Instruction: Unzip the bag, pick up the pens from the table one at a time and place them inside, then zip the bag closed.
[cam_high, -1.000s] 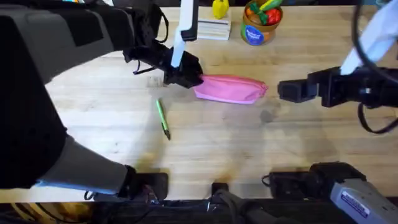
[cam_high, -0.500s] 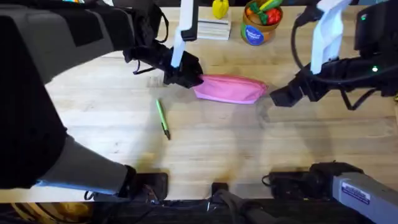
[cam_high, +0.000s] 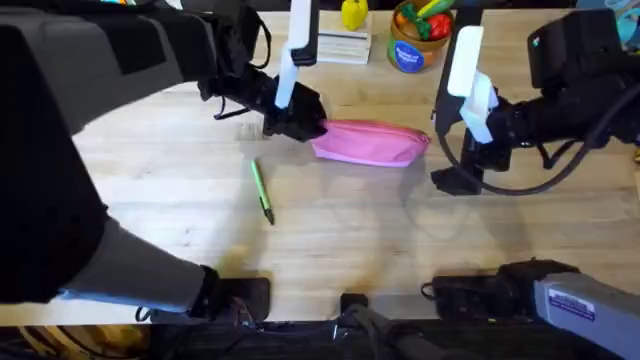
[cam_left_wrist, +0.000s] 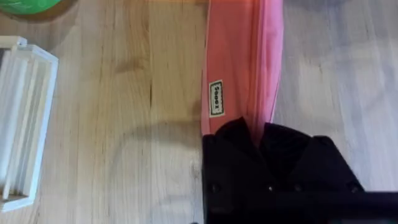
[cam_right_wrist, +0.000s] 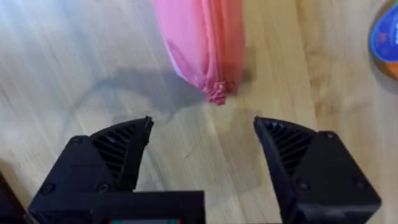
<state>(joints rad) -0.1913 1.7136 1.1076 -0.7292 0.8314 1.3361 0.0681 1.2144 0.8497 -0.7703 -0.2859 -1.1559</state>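
While left gripper (cam_high: 300, 125) stays out of motion talk, it sits clamped on left end of pink bag (cam_high: 370, 142), fingers (cam_left_wrist: 233, 134) pinched either side of zipper seam. Bag lies flat mid-table (cam_high: 340, 240), looks zipped. Right gripper (cam_right_wrist: 202, 134) spread wide, holding nothing, hovering just off bag's right end, not touching. Green pen (cam_high: 261, 191) lies on wood near bag's left end, front side. Blue tub (cam_high: 412, 45) of toy food at far edge.

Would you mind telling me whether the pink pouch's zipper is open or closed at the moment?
Closed, as far as visible: the bag lies flat with its zipper seam together, and the left gripper pinches one end.
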